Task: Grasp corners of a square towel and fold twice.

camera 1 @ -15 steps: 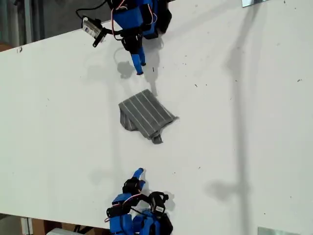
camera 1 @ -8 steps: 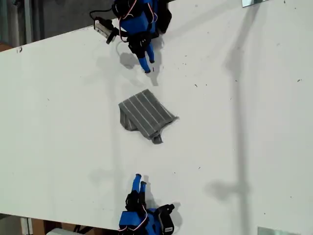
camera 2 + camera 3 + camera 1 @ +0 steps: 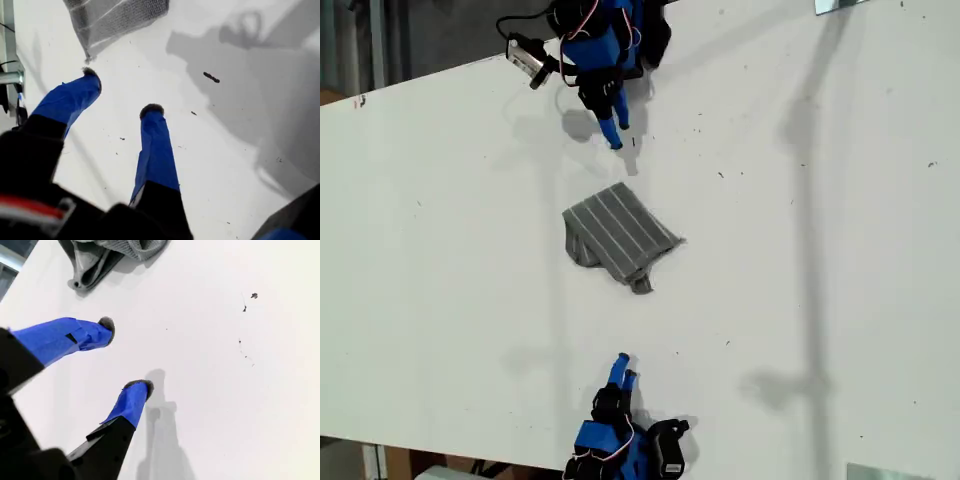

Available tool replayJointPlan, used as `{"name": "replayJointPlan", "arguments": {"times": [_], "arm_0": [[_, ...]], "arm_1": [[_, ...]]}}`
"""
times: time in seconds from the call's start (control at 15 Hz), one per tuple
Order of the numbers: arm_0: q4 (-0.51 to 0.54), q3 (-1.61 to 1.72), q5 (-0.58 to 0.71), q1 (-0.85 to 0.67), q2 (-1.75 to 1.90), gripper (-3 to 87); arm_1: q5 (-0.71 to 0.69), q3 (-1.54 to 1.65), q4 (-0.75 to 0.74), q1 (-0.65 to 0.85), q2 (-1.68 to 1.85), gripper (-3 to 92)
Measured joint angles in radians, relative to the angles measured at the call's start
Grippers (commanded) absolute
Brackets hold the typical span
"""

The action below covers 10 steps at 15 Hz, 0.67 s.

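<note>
White table (image 3: pixel 440 250), exterior view.

- My first gripper (image 3: pixel 613 135) (image 3: pixel 121 92), at the exterior view's top, centre-left: 2 blue-taped fingers spread, nothing between them. It points toward the towel, with bare table in between.
- Towel (image 3: pixel 618 235) (image 3: pixel 115 17) (image 3: pixel 105 252), mid-table, between the 2 arms: folded into a rumpled grey wedge, white stripes up. 1 bunched corner (image 3: pixel 640 286) sticks out toward the exterior view's bottom. Neither gripper touches it.
- My second gripper (image 3: pixel 623 368) (image 3: pixel 123 355), at the exterior view's bottom edge: jaws apart, empty, near the towel's bunched side but clear of it.
</note>
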Motion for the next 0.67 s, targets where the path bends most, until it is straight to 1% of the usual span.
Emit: {"name": "replayJointPlan", "arguments": {"times": [0.13,0.2,0.27,0.47,0.67], "arm_0": [[-0.006,0.002,0.072,-0.005,0.000,19.5],[-0.008,0.002,0.077,0.000,0.000,19.3],[-0.014,0.003,0.127,-0.005,0.000,19.2],[-0.025,0.012,0.377,-0.002,0.000,19.0],[-0.026,0.012,0.413,-0.003,0.000,18.9]], "arm_1": [[0.000,0.000,0.000,0.000,0.000,21.6],[0.000,0.000,0.000,0.000,0.000,21.6],[0.000,0.000,0.000,0.000,0.000,21.6],[0.000,0.000,0.000,0.000,0.000,21.6],[0.000,0.000,0.000,0.000,0.000,21.6]]}}
